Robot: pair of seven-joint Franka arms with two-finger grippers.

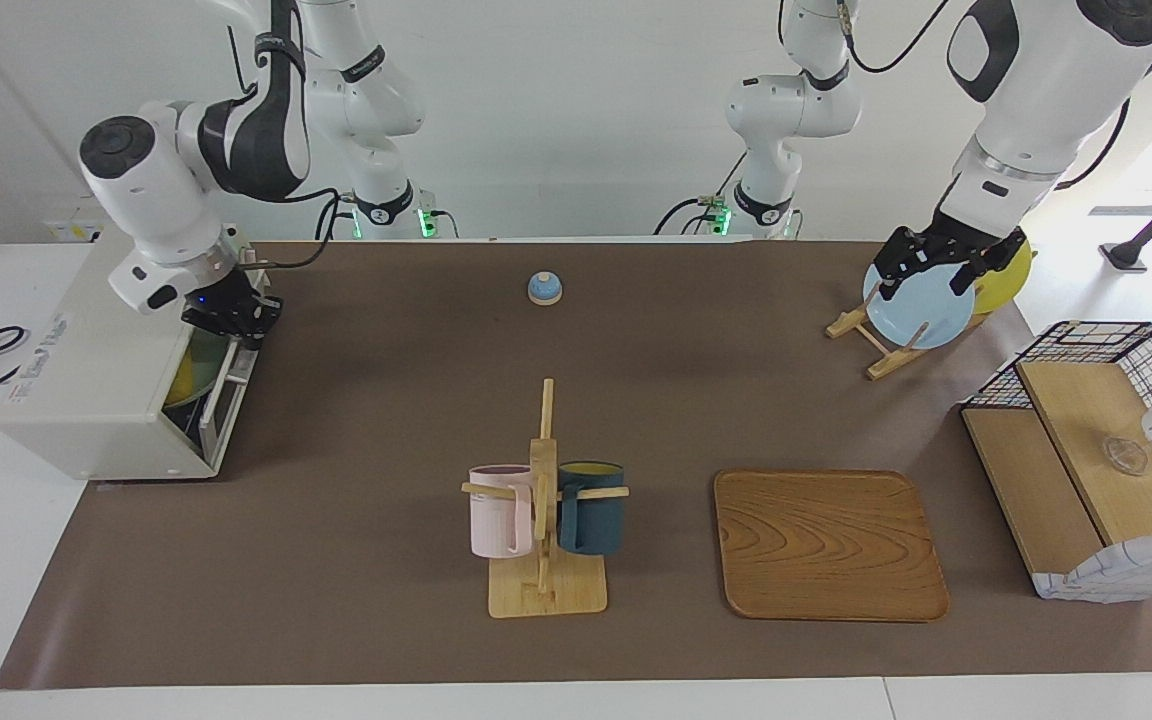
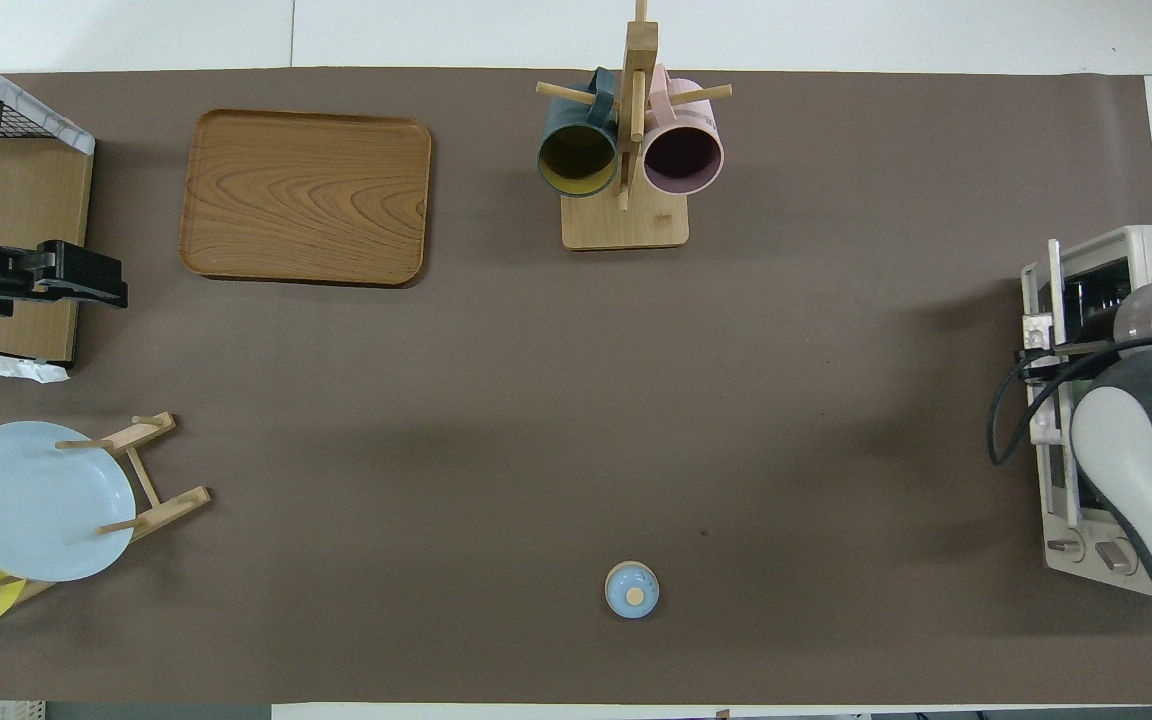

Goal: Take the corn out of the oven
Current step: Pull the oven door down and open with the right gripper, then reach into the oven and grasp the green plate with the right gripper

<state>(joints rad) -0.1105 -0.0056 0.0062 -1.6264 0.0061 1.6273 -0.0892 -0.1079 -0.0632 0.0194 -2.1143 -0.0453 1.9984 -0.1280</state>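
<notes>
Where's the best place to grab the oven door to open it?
The bar handle along the oven door's top edge, coming from in front of it: the door hinges at the bottom and tilts outward. The right gripper is shut on it.

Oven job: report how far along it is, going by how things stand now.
Done: little. The oven door is part open, swung out at the top. In hand: the right gripper is shut on the door's handle, drawing it down. The left gripper waits, open, over the table's left side. Left: drop the door fully, reach in, bring the corn out. No corn shows yet; only something yellow inside.
</notes>
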